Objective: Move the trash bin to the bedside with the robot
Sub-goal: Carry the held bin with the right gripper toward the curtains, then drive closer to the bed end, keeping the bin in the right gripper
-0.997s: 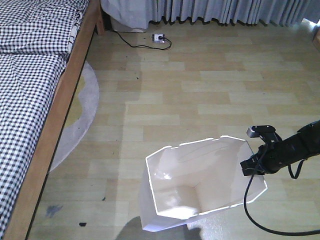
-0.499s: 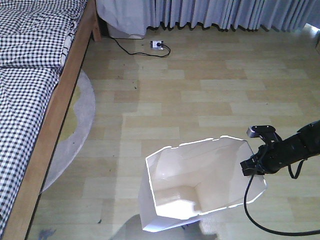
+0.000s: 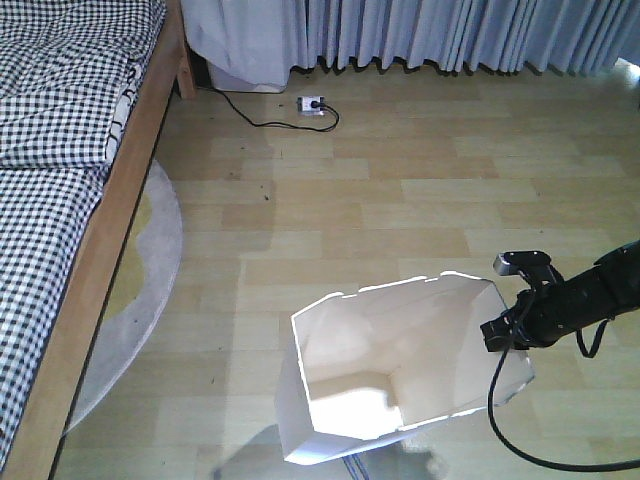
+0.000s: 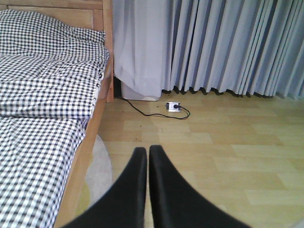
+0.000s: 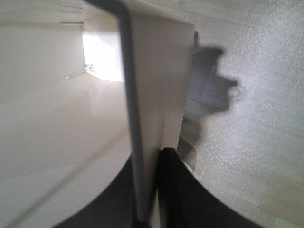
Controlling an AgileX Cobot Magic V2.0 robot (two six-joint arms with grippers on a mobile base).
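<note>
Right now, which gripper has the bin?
The right gripper, clamped on the wall of the trash bin; the left gripper is shut on nothing.

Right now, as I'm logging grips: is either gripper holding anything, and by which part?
The right gripper clamps the trash bin by its rim wall, one finger inside, one outside. The left gripper is shut on nothing.

**Bedroom shot: plank floor, curtains drawn**

Pale wood-look plank flooring [image 3: 420,200] is taking up most of the front view. Grey pleated curtains [image 3: 450,35] are hanging right down to the floor along the far wall. A white power strip [image 3: 313,103] is lying just in front of them, its black cable [image 3: 250,117] trailing off toward the bed corner. The bed [image 3: 50,150] with checked bedding is sitting along the left, and a round grey rug [image 3: 150,290] is poking out from under its wooden frame [image 3: 105,240]. Daylight is glowing at the far right edge.
</note>
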